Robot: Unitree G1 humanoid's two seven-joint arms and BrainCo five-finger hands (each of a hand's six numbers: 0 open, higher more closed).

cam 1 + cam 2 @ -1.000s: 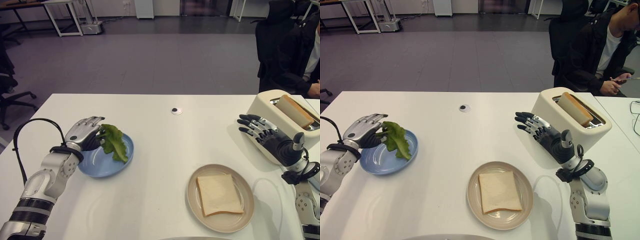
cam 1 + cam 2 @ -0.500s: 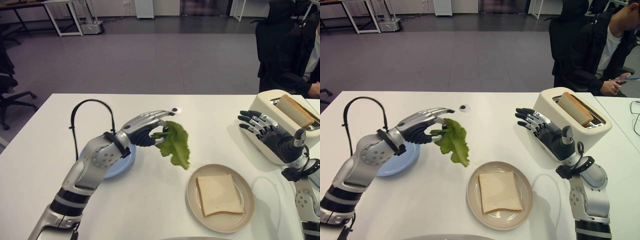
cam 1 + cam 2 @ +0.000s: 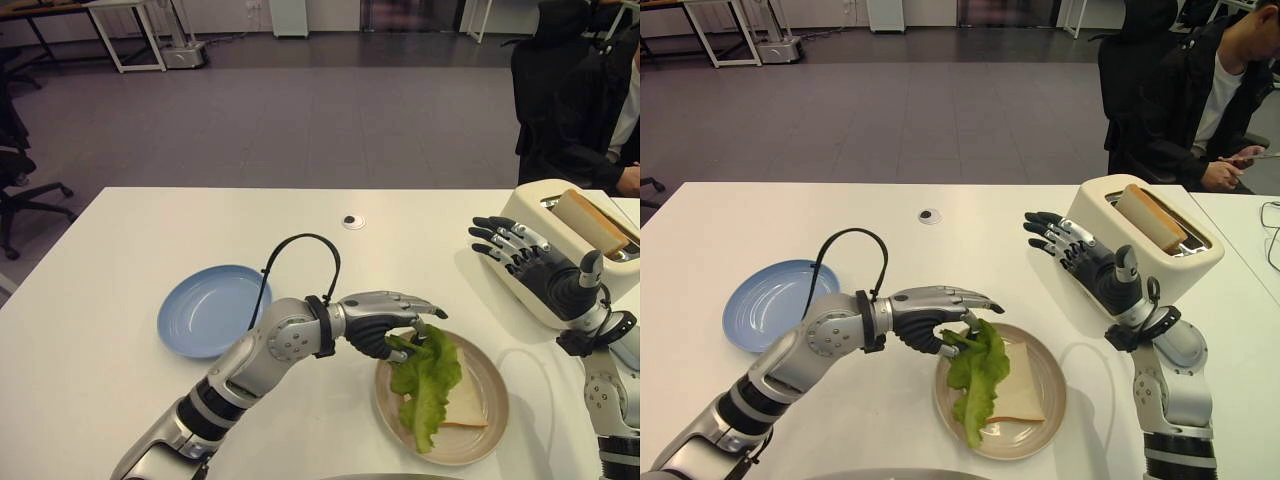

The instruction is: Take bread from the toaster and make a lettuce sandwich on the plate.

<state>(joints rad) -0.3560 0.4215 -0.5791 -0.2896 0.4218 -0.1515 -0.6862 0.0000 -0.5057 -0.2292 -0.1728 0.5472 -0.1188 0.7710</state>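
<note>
My left hand [image 3: 385, 325] pinches a green lettuce leaf [image 3: 428, 385] and holds it over the beige plate [image 3: 491, 420]. The leaf hangs down across the left part of the white bread slice [image 3: 466, 400] lying on that plate. At the right stands the cream toaster [image 3: 1185, 262] with a second bread slice [image 3: 1148, 218] sticking up from its slot. My right hand [image 3: 1090, 260] is open, fingers spread, just left of the toaster and apart from it.
An empty blue plate [image 3: 205, 312] sits at the left of the white table. A small black-and-white disc [image 3: 350, 221] lies near the far edge. A seated person in dark clothes is behind the toaster, off the table.
My left hand carried the lettuce from the blue plate rightward across the table to the beige plate, where the leaf now drapes over the bread. The right hand barely shifted.
</note>
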